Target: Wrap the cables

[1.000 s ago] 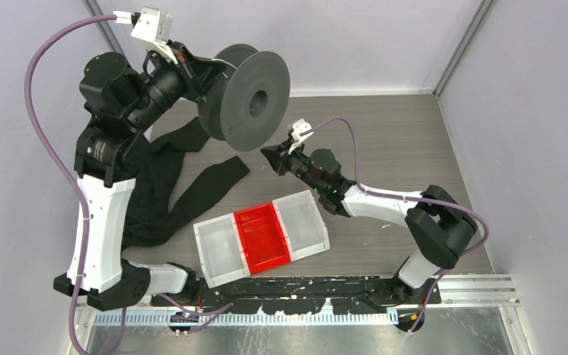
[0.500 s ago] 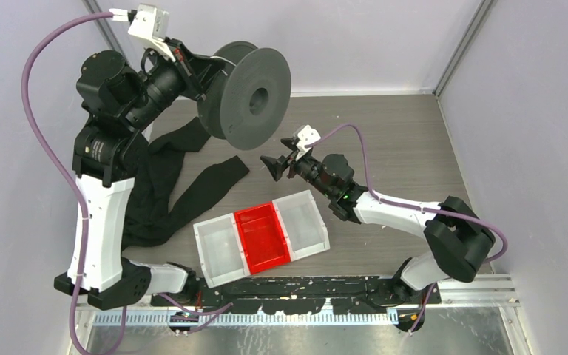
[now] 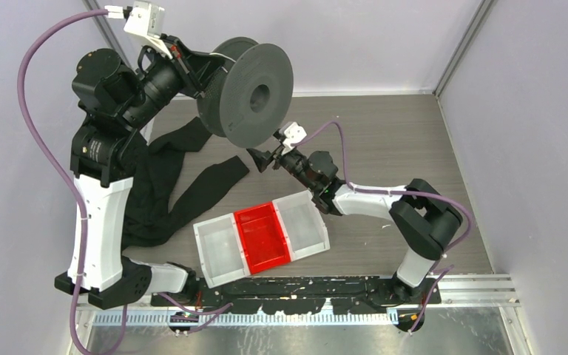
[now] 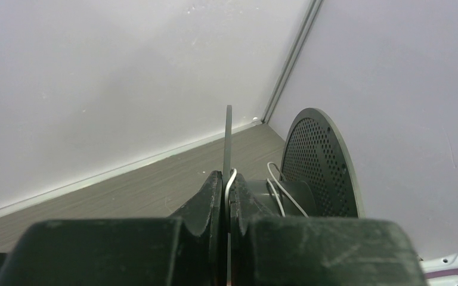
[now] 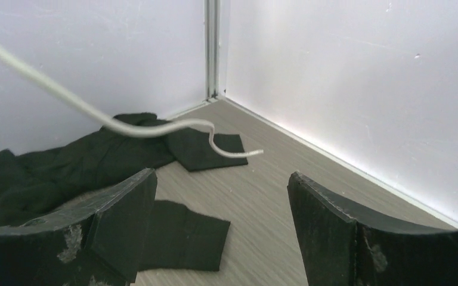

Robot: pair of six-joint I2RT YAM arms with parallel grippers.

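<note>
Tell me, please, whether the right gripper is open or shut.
Open: the right gripper has its fingers wide apart, nothing between them.

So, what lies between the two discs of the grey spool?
White cable looped around the spool's hub, shown in the left wrist view.

We see two matching arms bolted to a black base rail. The left arm, above the rail's left end, has white shells and black joints, as does the right arm above the rail's right end. A purple hose trails along each (ending at a white wrist camera box). The right gripper has black fingers, scuffed pale.
</note>
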